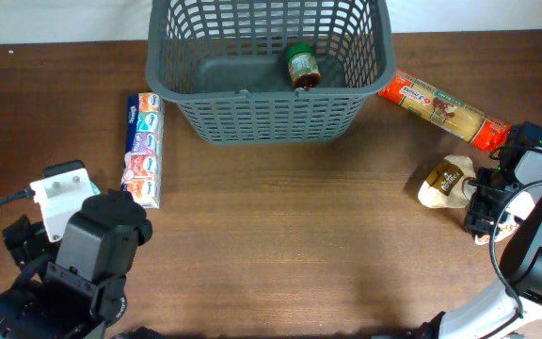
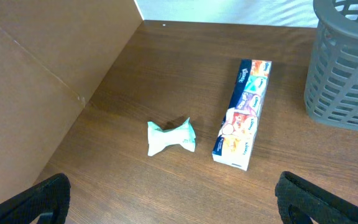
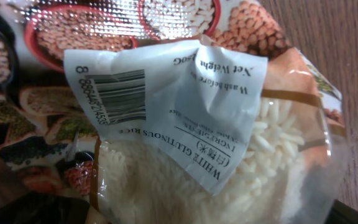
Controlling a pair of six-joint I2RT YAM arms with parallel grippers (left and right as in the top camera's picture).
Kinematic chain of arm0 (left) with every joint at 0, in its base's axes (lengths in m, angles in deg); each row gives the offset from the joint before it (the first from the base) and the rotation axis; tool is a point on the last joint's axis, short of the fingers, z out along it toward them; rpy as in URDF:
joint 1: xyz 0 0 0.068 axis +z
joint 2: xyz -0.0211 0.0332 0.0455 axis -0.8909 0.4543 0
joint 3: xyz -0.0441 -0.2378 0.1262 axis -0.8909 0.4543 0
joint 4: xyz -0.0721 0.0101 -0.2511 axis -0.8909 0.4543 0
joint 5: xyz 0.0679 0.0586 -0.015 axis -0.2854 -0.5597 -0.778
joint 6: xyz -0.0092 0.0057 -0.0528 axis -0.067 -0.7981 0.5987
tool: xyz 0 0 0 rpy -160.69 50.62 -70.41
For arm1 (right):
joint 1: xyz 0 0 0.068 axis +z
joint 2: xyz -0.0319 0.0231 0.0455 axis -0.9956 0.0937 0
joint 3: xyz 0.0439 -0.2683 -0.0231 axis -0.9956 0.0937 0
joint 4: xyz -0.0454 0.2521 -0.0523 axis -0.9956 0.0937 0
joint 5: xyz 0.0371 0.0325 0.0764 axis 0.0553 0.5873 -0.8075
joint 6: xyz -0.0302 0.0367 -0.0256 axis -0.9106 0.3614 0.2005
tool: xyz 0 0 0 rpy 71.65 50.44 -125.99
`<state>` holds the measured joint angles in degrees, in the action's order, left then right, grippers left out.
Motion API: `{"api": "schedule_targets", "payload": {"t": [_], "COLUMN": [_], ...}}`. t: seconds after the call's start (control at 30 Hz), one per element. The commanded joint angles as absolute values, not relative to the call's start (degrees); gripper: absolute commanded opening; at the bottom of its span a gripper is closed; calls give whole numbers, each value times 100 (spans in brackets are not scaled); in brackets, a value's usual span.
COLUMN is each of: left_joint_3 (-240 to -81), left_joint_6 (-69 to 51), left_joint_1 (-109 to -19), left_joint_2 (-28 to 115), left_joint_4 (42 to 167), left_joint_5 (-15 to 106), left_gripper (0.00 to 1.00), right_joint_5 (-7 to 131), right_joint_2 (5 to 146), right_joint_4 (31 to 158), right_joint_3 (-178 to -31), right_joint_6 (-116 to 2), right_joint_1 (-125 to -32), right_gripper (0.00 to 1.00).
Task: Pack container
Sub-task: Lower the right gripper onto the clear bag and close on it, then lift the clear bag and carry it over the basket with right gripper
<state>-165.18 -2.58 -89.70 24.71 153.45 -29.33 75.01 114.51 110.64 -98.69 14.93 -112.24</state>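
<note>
The container (image 1: pixel 262 118), a dark grey slotted basket, stands at the back middle of the table with a green-lidded jar (image 1: pixel 301 66) inside. My left gripper (image 2: pixel 179 208) hangs open over bare wood, nothing between its fingers (image 2: pixel 48 199). Ahead of it lie a small white-and-green packet (image 2: pixel 171 137) and a long tissue pack (image 2: pixel 243 113), also visible as the tissue pack (image 1: pixel 143 149) left of the basket. My right gripper (image 1: pixel 483 202) is down on a clear bag of white rice (image 3: pixel 185 143), jaws wide on either side of it. The rice bag (image 1: pixel 445 181) lies at the right.
A long red-and-orange tube package (image 1: pixel 440 105) lies diagonally just right of the basket. In the left wrist view a brown cardboard wall (image 2: pixel 36 93) borders the table, and the basket's corner (image 2: pixel 347 68) stands at the right.
</note>
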Motion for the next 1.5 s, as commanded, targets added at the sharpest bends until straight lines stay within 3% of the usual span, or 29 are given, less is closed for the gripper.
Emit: {"api": "schedule_targets", "payload": {"t": [0.0, 0.07, 0.1, 0.3, 0.4, 0.43, 0.57, 0.9, 1.07, 1.23, 1.47], "left_joint_3": [-16562, -16562, -16562, -16562, -16562, -16562, -16562, -16562, -16562, -16562, -16562], "left_joint_6": [-291, -291, -291, -291, -291, -291, -291, -291, -291, -291, -291], "left_joint_1": [-8983, -8983, -8983, -8983, -8983, -8983, -8983, -8983, -8983, -8983, -8983], "left_joint_2": [2479, 2479, 2479, 2479, 2479, 2479, 2479, 2479, 2479, 2479, 2479], "left_joint_4": [15345, 15345, 15345, 15345, 15345, 15345, 15345, 15345, 15345, 15345, 15345], "left_joint_5": [-2963, -2963, -2963, -2963, -2963, -2963, -2963, -2963, -2963, -2963, -2963], "left_gripper": [99, 99, 100, 99, 99, 100, 99, 99, 99, 99, 99], "right_joint_5": [7591, 7584, 7575, 7571, 7492, 7420, 7151, 6408, 6181, 4824, 3235], "right_joint_2": [11505, 11505, 11505, 11505, 11505, 11505, 11505, 11298, 10795, 10458, 10417], "right_joint_4": [11060, 11097, 11112, 11114, 11119, 11134, 11210, 10839, 10994, 11049, 10303], "right_joint_3": [-9765, -9765, -9765, -9765, -9765, -9765, -9767, -10811, -12717, -14809, -17093], "right_joint_6": [1463, 1463, 1463, 1463, 1463, 1463, 1395, -893, -2458, -3403, -4224], "right_joint_1": [-11235, -11235, -11235, -11235, -11235, -11235, -11235, -11370, -11495, -11445, -10328], "right_gripper": [99, 99, 94, 32, 7, 4, 4, 4, 4, 4, 4]}}
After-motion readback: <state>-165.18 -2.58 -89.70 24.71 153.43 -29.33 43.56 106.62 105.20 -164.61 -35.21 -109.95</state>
